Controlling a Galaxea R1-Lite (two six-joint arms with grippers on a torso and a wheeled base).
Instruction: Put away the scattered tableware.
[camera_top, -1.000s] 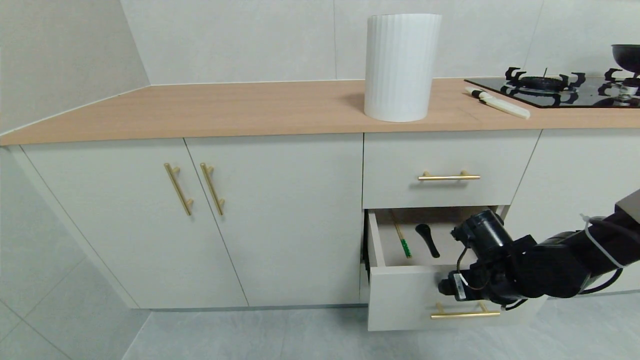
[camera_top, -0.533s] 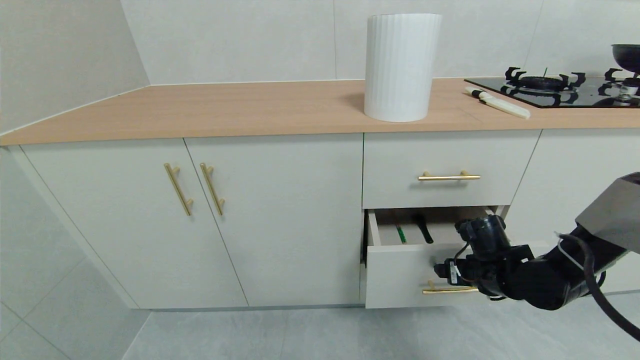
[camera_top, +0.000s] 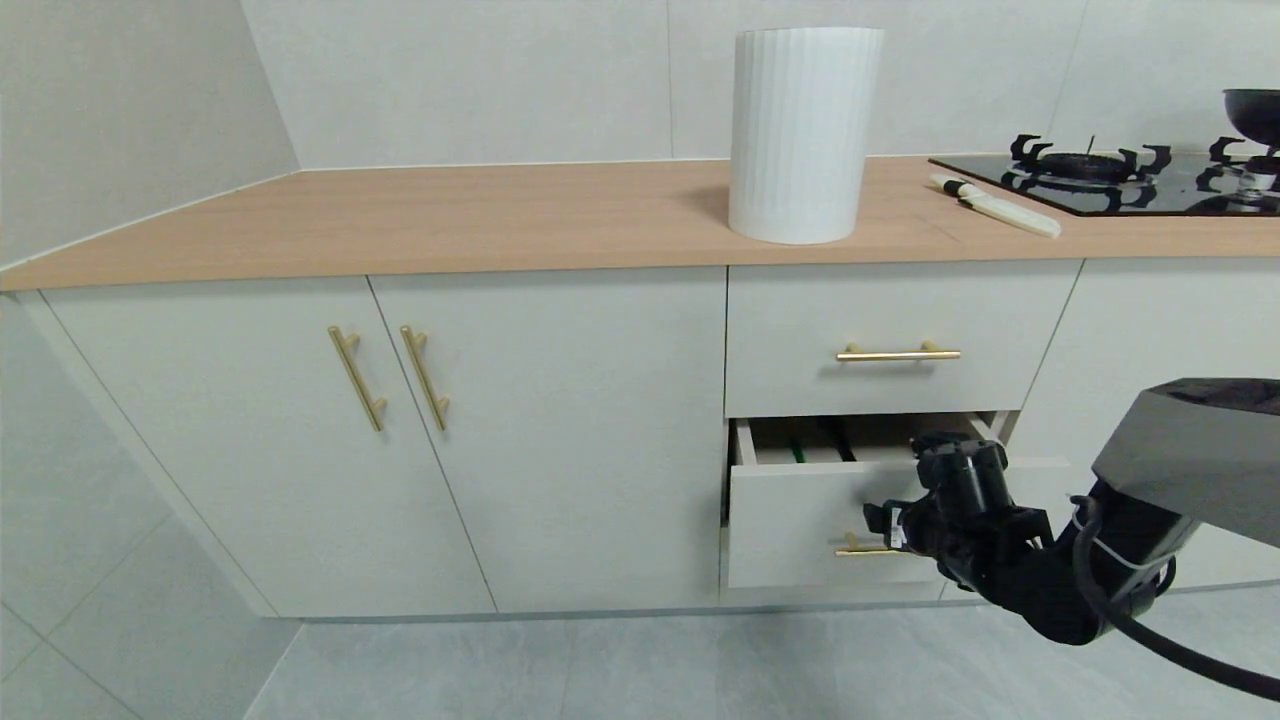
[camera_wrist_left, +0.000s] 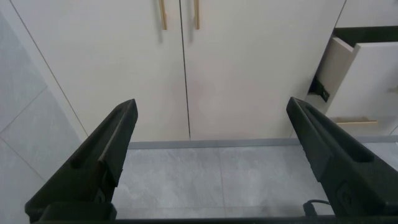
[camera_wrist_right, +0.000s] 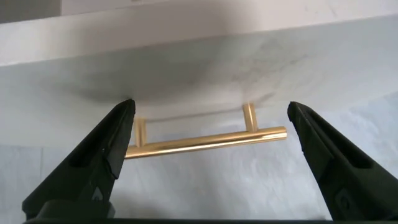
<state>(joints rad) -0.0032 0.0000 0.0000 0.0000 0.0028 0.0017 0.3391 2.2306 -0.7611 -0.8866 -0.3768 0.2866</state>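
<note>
The right pincer (camera_top: 885, 525) sits low against the front of the middle drawer (camera_top: 800, 520), spread wide and holding nothing, with the gold handle (camera_wrist_right: 205, 142) lying crosswise between its two fingers. Whether any part of it actually presses on the handle or the panel cannot be told. The left pincer (camera_wrist_left: 211, 155) is also wide and empty, hanging above the floor (camera_wrist_left: 217, 180) in front of the cupboard doors (camera_wrist_left: 180, 62), well clear of the job.

The drawer is still partly open, with only a narrow strip of its inside showing. In that strip lie the ends of a green stick (camera_top: 798, 453) and a black utensil (camera_top: 845, 452), both well inside the box, so nothing looks likely to catch.

The step in hand appears to be pushing the drawer home. It would go best as a straight, level push along the runners, applied at the middle of the handle so the front does not skew, and eased near the end so the contents do not jump.

Farther off, on the surface (camera_top: 450, 215), a pale knife (camera_top: 995, 208) lies between the white canister (camera_top: 805, 135) and the hob (camera_top: 1100, 175). It is probably still to be stored
</note>
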